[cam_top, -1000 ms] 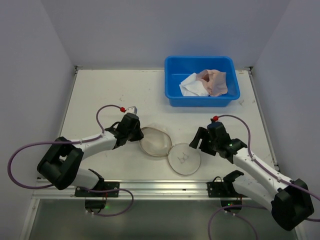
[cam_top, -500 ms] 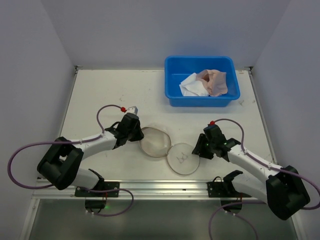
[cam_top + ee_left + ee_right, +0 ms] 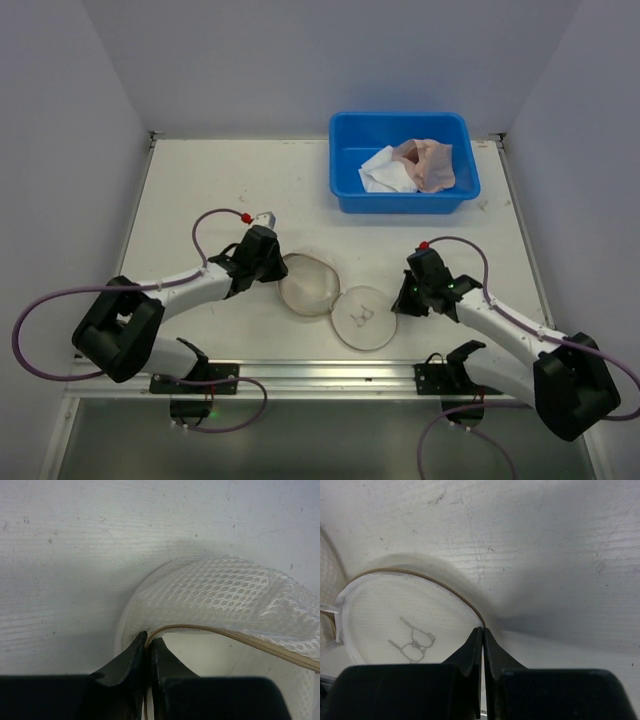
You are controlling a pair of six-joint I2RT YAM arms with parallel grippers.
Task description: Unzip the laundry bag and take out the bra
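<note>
top: I see laundry bag [image 3: 308, 283] lower centre on table [image 3: 220, 190], lid half [image 3: 365, 317] open beside it; blue tub [image 3: 400, 204] upper right.
left wrist: left fingers [image 3: 141, 645] pinching tan zipper band [image 3: 240, 637], bottom centre.
right wrist: right fingers [image 3: 476, 645] pinching lid half's rim, bottom centre.

On the table [image 3: 220, 190], laundry bag [image 3: 335, 300] front middle, left end effector [image 3: 278, 268] at its left rim, right end effector [image 3: 398, 303] at its right, tub [image 3: 345, 190] behind, cloths [image 3: 410, 168] inside.

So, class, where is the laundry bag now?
Top view: the laundry bag lies front-centre on the table, between the left end effector and the right end effector.
</note>
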